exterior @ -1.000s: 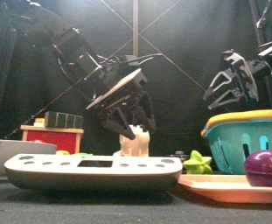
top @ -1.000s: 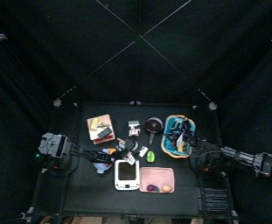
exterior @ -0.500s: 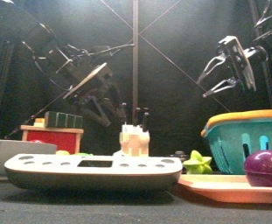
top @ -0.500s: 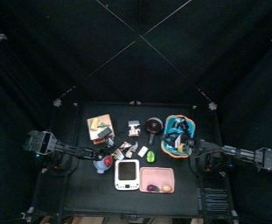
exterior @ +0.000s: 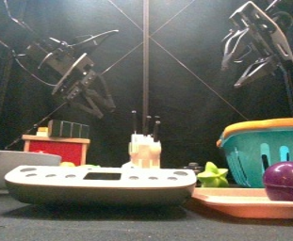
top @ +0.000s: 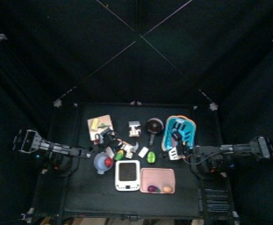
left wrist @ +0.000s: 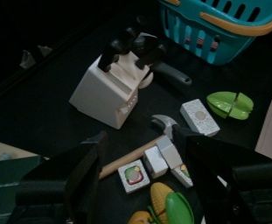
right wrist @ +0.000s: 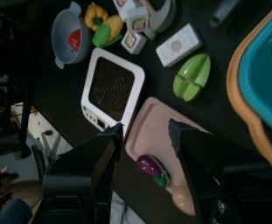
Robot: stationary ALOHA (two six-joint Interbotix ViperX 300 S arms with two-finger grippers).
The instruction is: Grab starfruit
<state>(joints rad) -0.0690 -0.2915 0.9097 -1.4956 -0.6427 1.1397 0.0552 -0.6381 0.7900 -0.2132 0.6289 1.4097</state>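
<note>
The starfruit (top: 149,156) is a small yellow-green piece lying on the table between the white toy cooktop (top: 128,176) and the teal basket (top: 180,132). It shows low in the front view (exterior: 212,175), and in the left wrist view (left wrist: 232,103) and right wrist view (right wrist: 191,77). My left gripper (top: 89,158) is open and empty, raised at the left (exterior: 83,89), well away from the fruit. My right gripper (top: 195,158) is open and empty, high at the right (exterior: 255,42). Both pairs of jaws stand apart in the wrist views (left wrist: 148,149) (right wrist: 144,131).
A pink tray (top: 162,187) with a purple round piece (exterior: 287,179) lies right of the cooktop. A grey bowl (right wrist: 66,48) holds a red piece. A white knife block (left wrist: 112,87), small tiles and a red box (exterior: 56,148) stand behind.
The left gripper has drawn back leftward and upward, away from the knife block. The right gripper has risen higher on the right. The things on the table have not moved.
</note>
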